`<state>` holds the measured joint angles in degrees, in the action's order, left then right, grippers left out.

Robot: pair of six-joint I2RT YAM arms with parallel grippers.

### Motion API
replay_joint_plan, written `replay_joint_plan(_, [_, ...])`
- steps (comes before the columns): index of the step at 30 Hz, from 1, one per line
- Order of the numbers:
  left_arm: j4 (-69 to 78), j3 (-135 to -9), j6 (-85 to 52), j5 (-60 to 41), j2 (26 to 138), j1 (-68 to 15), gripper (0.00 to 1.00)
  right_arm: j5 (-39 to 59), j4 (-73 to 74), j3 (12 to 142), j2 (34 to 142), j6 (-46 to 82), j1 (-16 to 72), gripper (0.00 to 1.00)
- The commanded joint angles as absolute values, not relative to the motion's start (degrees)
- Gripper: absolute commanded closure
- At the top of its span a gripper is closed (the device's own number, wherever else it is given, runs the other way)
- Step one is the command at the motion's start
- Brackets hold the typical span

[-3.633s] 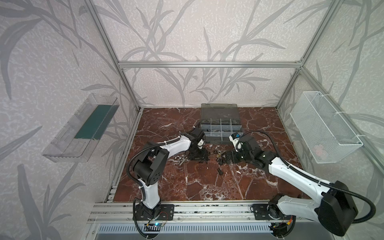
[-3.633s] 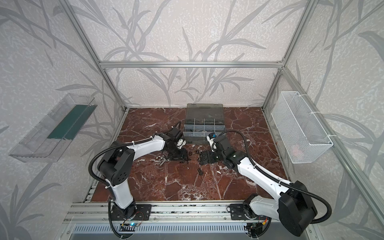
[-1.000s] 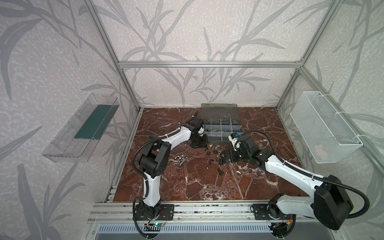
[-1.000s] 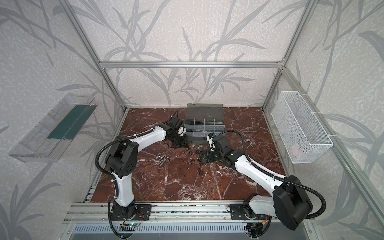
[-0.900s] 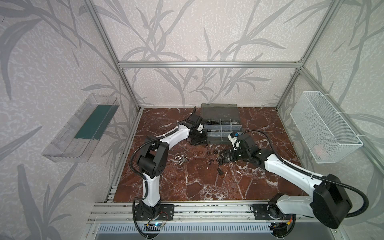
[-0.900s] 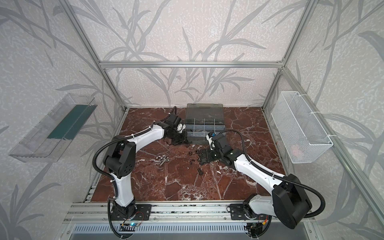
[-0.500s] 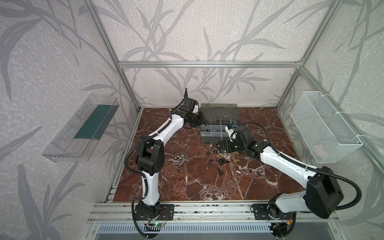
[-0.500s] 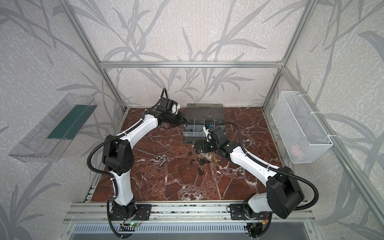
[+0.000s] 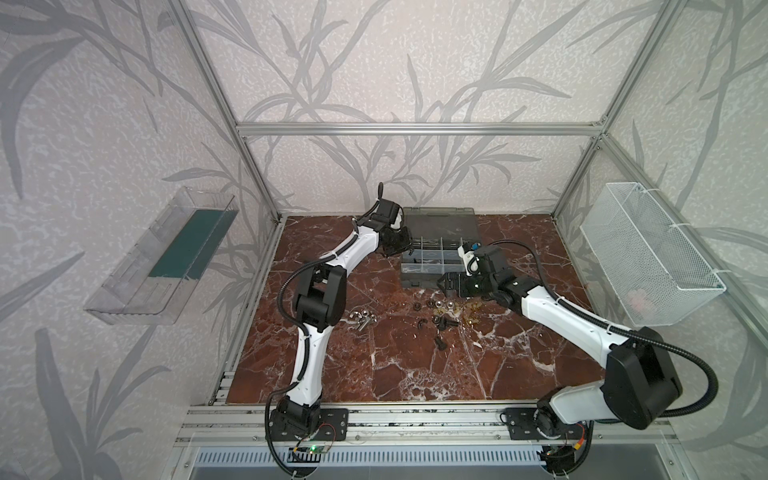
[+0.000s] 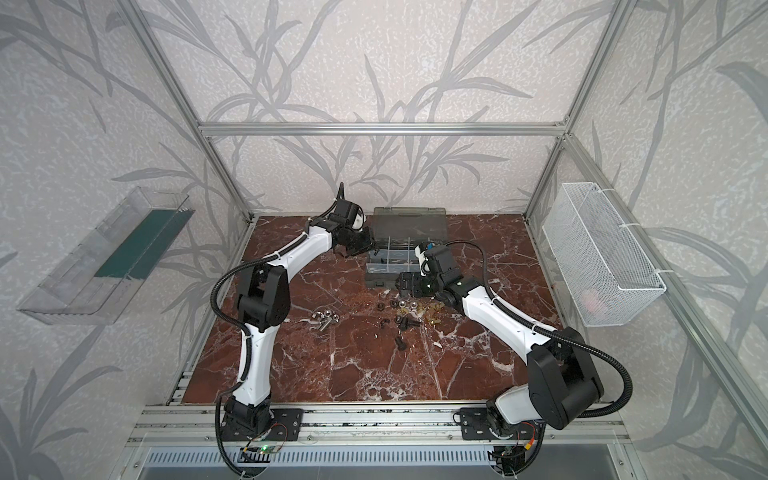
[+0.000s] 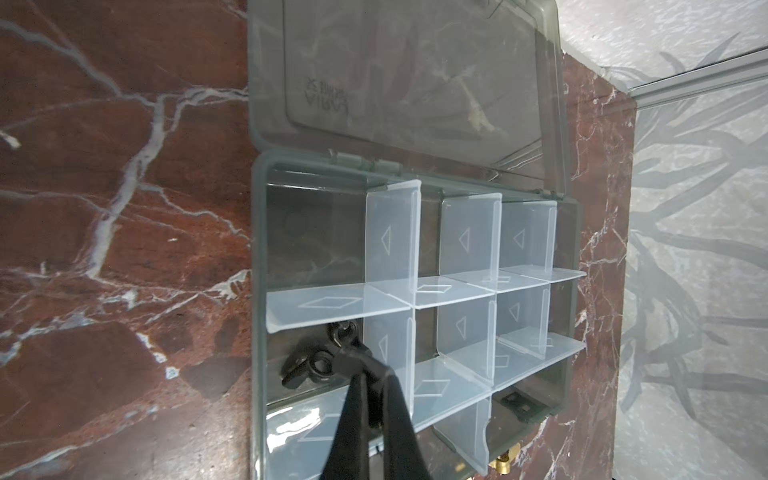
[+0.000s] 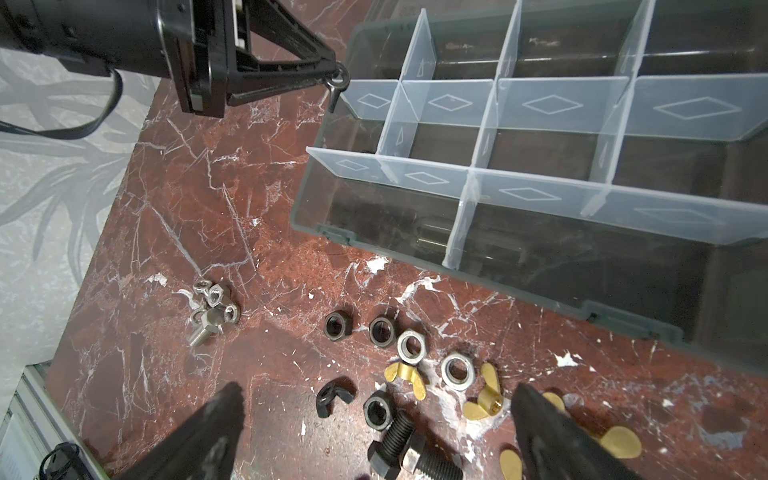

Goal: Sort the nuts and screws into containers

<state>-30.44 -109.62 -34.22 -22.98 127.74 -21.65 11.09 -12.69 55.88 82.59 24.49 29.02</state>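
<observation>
The grey organiser case [image 9: 415,275] lies open at the back of the marble table, its containers [image 11: 316,232] split by clear dividers. My left gripper [image 9: 401,245] hangs over the case's left end, shut on a black wing nut [image 12: 337,82]. Under its tip [image 11: 353,358], another black wing nut [image 11: 305,370] lies in a left compartment. My right gripper [image 12: 378,392] stands open low over the loose pile in front of the case. There lie black nuts [image 12: 337,326], silver nuts [image 12: 410,347], brass wing nuts [image 12: 486,399] and black screws [image 12: 397,436]. Nothing is between its fingers [image 12: 216,432].
A small cluster of silver nuts and a silver screw [image 9: 362,319] lies left of the pile, and one black screw [image 9: 438,341] lies nearer the front. The case's smoky lid [image 11: 415,83] lies flat behind it. A white wire basket [image 9: 648,253] and a clear tray [image 9: 166,257] hang on the side walls.
My left gripper has swung from the loose pile in front of the case up and back to the case's left end, still shut. My right gripper has shifted back towards the case's front edge, still open.
</observation>
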Motion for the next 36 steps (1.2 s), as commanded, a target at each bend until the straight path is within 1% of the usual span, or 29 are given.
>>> replay_joint_plan(1, [-31.0,-109.1,-32.6,-21.4,128.0,-22.1,0.99,12.4,-11.7,56.2,83.7,25.5,28.7,0.01])
replay_joint_plan(3, [-31.4,-109.1,-32.1,-21.0,128.1,-22.2,0.97,12.6,-11.6,56.2,83.8,25.6,28.7,0.01])
replay_joint_plan(6, [-32.2,-109.1,-31.5,-20.6,128.3,-22.4,0.89,12.6,-11.5,56.4,83.9,25.6,28.7,0.01])
replay_joint_plan(10, [-32.3,-107.8,-31.3,-20.3,128.0,-22.7,0.85,12.8,-11.3,56.7,84.2,25.6,28.7,0.01])
replay_joint_plan(17, [-32.0,-105.8,-31.3,-20.3,127.8,-22.9,0.83,13.5,-11.3,57.2,84.6,25.8,28.7,0.01])
replay_joint_plan(24, [-33.4,-106.3,-29.7,-18.8,124.4,-22.9,0.7,13.4,-11.5,57.1,84.1,25.9,28.7,0.01])
replay_joint_plan(26, [-34.1,-106.6,-29.1,-18.3,122.9,-22.9,0.68,12.8,-12.2,57.2,84.2,25.9,28.7,0.01])
replay_joint_plan(31, [-36.1,-106.4,-27.6,-16.9,117.9,-22.9,0.53,11.6,-14.2,57.8,84.2,25.0,29.1,0.01])
replay_joint_plan(34, [-37.5,-105.7,-26.7,-15.8,114.4,-22.9,0.41,10.3,-15.1,57.9,83.9,24.3,30.0,0.01])
replay_joint_plan(36, [-38.7,-105.1,-25.8,-14.8,111.8,-23.0,0.29,9.3,-15.8,57.7,83.7,23.8,30.8,0.01])
